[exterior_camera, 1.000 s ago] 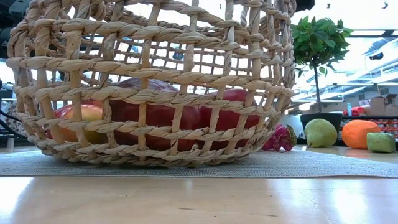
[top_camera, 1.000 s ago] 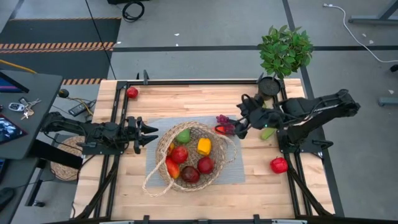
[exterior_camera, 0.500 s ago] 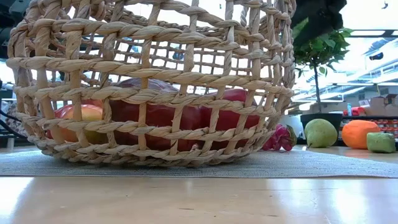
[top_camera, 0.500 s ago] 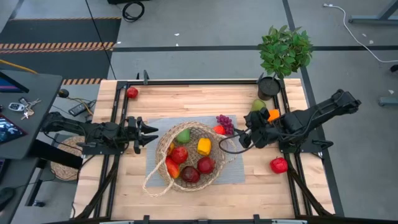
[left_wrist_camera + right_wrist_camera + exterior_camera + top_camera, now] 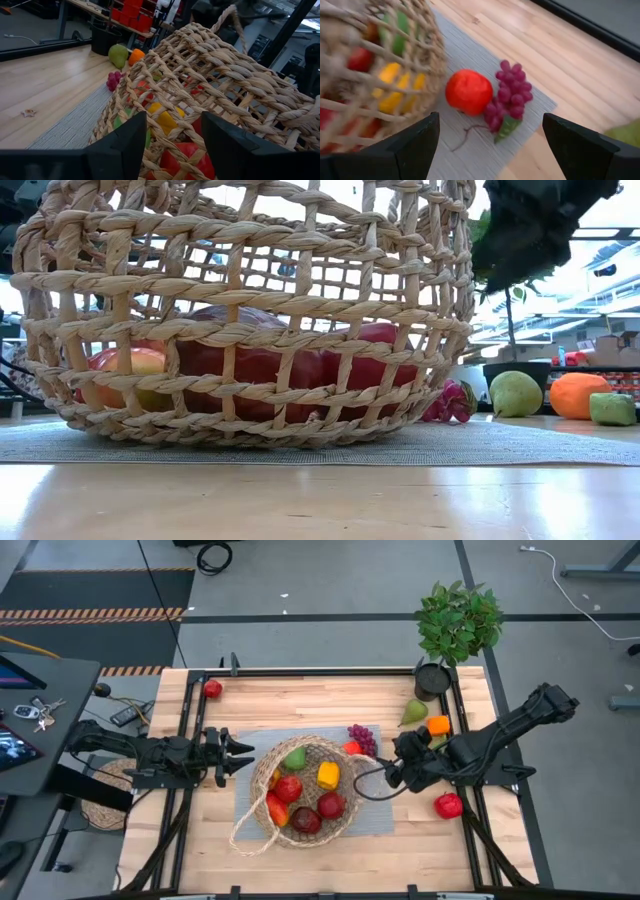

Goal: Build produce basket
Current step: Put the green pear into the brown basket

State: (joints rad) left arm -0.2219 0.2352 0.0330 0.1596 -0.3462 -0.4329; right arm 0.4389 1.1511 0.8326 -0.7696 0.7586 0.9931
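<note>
The basket, frame center, holds about 6 produce pieces; grapes, pear and 2 apples remain outside. Right gripper gapes wide, empty; left gripper half open, empty.

I see a rough woven wicker basket on a matt grey cloth mat, over smooth pale wood table.

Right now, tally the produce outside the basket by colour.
Red: 3, corner apple, round fruit, right-edge fruit
Green: 2, pear, green piece
Orange: 1, orange
Purple: 1, grapes
Total: 7
</note>
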